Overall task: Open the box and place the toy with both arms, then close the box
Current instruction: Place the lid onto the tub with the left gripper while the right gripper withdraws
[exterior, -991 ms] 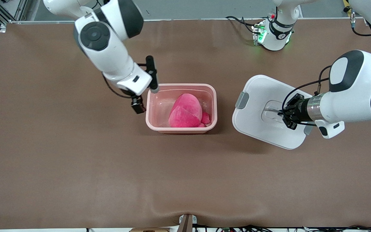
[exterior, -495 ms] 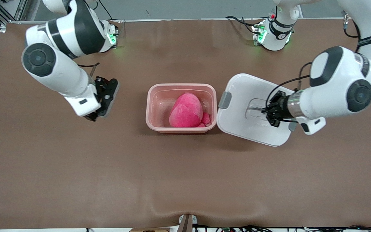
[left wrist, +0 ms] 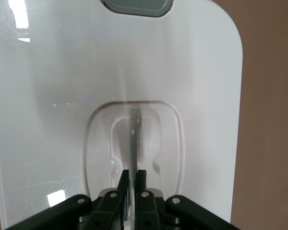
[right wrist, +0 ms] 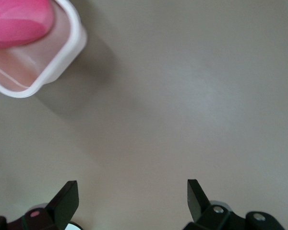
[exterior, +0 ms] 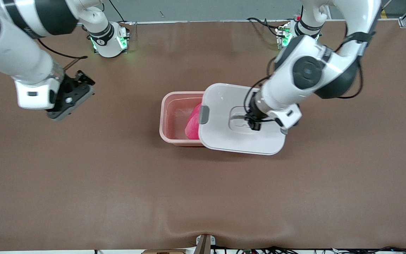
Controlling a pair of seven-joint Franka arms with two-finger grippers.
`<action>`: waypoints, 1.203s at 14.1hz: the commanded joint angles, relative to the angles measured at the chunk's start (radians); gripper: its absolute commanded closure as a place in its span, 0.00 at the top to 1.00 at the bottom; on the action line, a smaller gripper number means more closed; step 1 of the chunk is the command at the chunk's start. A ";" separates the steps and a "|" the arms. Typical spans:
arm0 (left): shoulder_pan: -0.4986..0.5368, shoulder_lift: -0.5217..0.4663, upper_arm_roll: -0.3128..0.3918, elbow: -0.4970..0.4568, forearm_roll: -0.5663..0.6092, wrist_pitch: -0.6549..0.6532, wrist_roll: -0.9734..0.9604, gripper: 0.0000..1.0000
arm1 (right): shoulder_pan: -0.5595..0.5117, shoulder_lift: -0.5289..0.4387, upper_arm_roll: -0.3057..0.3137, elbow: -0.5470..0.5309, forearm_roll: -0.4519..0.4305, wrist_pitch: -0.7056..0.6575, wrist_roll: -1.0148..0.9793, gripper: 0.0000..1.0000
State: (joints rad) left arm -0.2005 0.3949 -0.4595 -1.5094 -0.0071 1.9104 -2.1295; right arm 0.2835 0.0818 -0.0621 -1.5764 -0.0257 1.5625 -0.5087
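The pink translucent box [exterior: 169, 116] stands mid-table with the bright pink toy [exterior: 191, 125] inside it. My left gripper [exterior: 250, 121] is shut on the clear centre handle [left wrist: 134, 139] of the white lid [exterior: 224, 139]. The lid hangs over the box, covers the part toward the left arm's end and overhangs that end. Its grey clip [exterior: 203, 114] sits above the toy. My right gripper [exterior: 71, 97] is open and holds nothing, over bare table toward the right arm's end. The right wrist view shows its gripper [right wrist: 132, 188], a box corner [right wrist: 62, 57] and the toy [right wrist: 19, 21].
The brown table mat [exterior: 203, 197] stretches wide nearer the front camera. Both arm bases, lit green, stand along the table's edge farthest from the front camera: the right arm's [exterior: 108, 38] and the left arm's [exterior: 287, 35]. Cables run along the edge nearest that camera.
My left arm has carried the lid from beside the box to over it. My right arm has drawn back from the box rim toward its own end of the table.
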 commanded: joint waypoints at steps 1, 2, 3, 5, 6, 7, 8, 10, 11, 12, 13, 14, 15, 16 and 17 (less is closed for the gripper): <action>-0.095 0.025 0.007 0.003 0.114 0.091 -0.140 0.00 | -0.136 -0.055 0.065 -0.023 0.001 0.001 0.146 1.00; -0.130 0.031 0.007 0.003 0.174 0.120 -0.192 0.00 | -0.154 -0.069 0.065 -0.027 -0.006 0.016 0.232 1.00; -0.164 0.047 0.007 0.003 0.240 0.143 -0.258 0.00 | -0.180 -0.077 0.065 -0.027 -0.013 0.042 0.287 1.00; -0.215 0.073 0.007 0.003 0.349 0.182 -0.398 0.00 | -0.226 -0.080 0.065 -0.028 -0.008 0.041 0.315 1.00; -0.232 0.081 0.007 0.003 0.392 0.205 -0.452 0.00 | -0.265 -0.080 0.067 -0.027 0.003 0.039 0.315 1.00; -0.249 0.096 0.007 0.003 0.418 0.213 -0.489 0.00 | -0.295 -0.080 0.068 -0.027 0.003 0.042 0.317 1.00; -0.266 0.104 0.007 0.003 0.432 0.213 -0.512 0.00 | -0.314 -0.080 0.068 -0.027 0.004 0.044 0.315 1.00; -0.307 0.122 0.012 0.005 0.464 0.214 -0.549 0.00 | -0.333 -0.080 0.061 -0.031 0.003 0.042 0.314 1.00; -0.318 0.128 0.013 0.005 0.492 0.213 -0.579 0.00 | -0.323 -0.089 0.050 -0.040 0.003 0.044 0.317 1.00; -0.323 0.131 0.012 0.003 0.524 0.214 -0.611 0.00 | -0.299 -0.099 0.033 -0.042 0.001 0.044 0.358 1.00; -0.336 0.137 0.012 0.005 0.545 0.213 -0.631 0.00 | -0.265 -0.103 0.010 -0.040 0.001 0.036 0.440 1.00; -0.352 0.145 0.013 0.005 0.556 0.214 -0.638 0.00 | -0.257 -0.106 0.002 -0.039 0.001 0.034 0.470 1.00; -0.362 0.150 0.015 0.005 0.568 0.213 -0.641 0.00 | -0.262 -0.105 0.001 -0.040 0.003 0.034 0.470 1.00; -0.366 0.156 0.015 0.005 0.581 0.213 -0.647 0.00 | -0.264 -0.103 -0.001 -0.039 0.003 0.034 0.469 1.00; -0.373 0.163 0.015 0.006 0.591 0.213 -0.664 0.00 | -0.264 -0.103 -0.004 -0.039 0.004 0.033 0.470 1.00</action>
State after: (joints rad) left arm -0.5522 0.5465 -0.4537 -1.5116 0.5380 2.1165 -2.7210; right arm 0.0062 0.0052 -0.0439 -1.5894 -0.0250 1.5947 -0.0627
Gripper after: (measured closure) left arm 0.930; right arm 0.000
